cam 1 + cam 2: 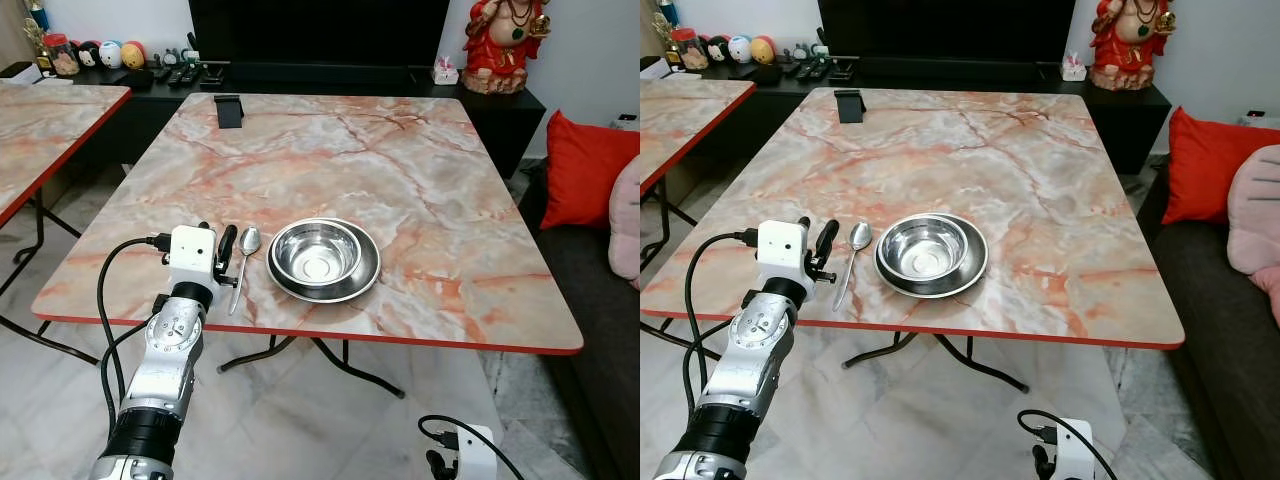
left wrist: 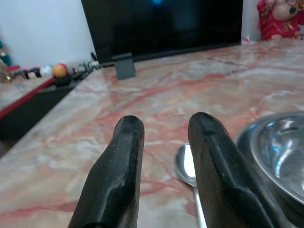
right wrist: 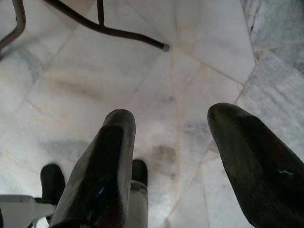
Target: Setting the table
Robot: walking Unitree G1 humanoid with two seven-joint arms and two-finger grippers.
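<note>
A steel bowl sits in a steel plate near the front edge of the marble table. Just left of the plate lies a spoon, bowl end pointing away from me. My left gripper hovers well above the table, higher than the spoon and to its left. In the left wrist view its fingers are open with nothing between them, and the spoon shows beyond them, partly behind the right finger. My right gripper hangs open below table height, over the floor.
A small black stand is at the table's far left. A second marble table stands to the left. A sofa with a red cushion is on the right. A dark cabinet with a red statue runs behind the table.
</note>
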